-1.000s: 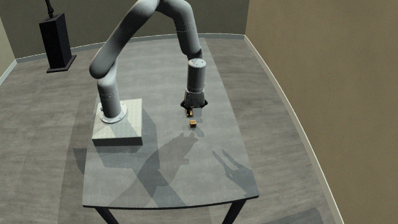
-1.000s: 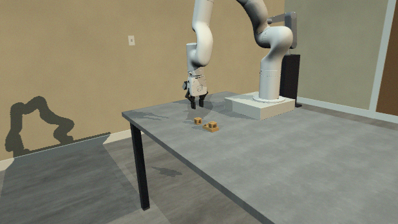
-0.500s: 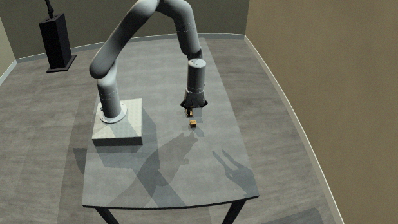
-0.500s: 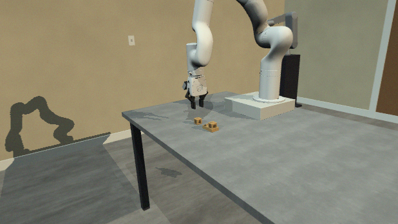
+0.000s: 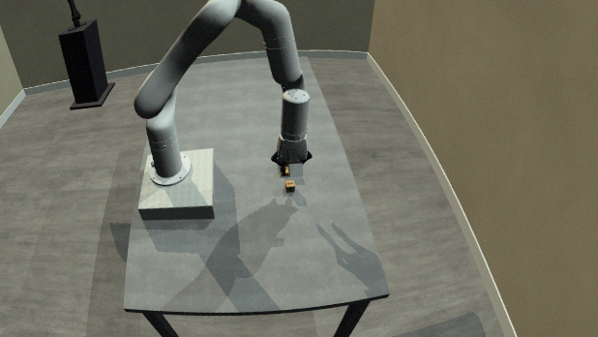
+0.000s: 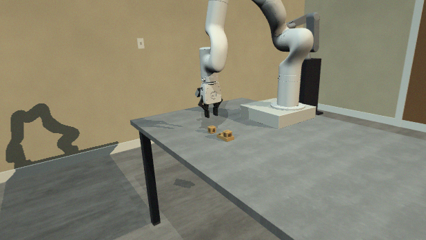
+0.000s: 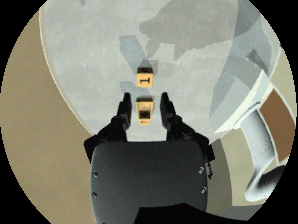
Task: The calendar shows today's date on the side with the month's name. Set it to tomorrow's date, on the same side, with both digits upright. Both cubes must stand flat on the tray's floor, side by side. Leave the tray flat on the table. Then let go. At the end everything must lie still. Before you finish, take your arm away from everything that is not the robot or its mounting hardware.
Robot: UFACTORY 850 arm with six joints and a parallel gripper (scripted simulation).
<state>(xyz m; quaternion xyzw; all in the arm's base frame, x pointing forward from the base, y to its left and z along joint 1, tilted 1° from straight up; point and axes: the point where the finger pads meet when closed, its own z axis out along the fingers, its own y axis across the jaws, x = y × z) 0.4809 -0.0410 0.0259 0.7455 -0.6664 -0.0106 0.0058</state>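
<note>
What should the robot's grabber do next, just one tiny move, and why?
Probably lower straight down. The gripper hangs half open and empty above the grey table. The wrist view frames a small tan wooden block between its fingers, with the other tan cube marked 1 just beyond. Going down would likely put a finger on each side of that block, ready to grasp.

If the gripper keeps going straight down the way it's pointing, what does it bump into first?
Probably the cube in the tray: in the wrist view it sits right between the fingers of the half-open, empty gripper. Depth is hard to judge, so it might meet the table just beside it.
</note>
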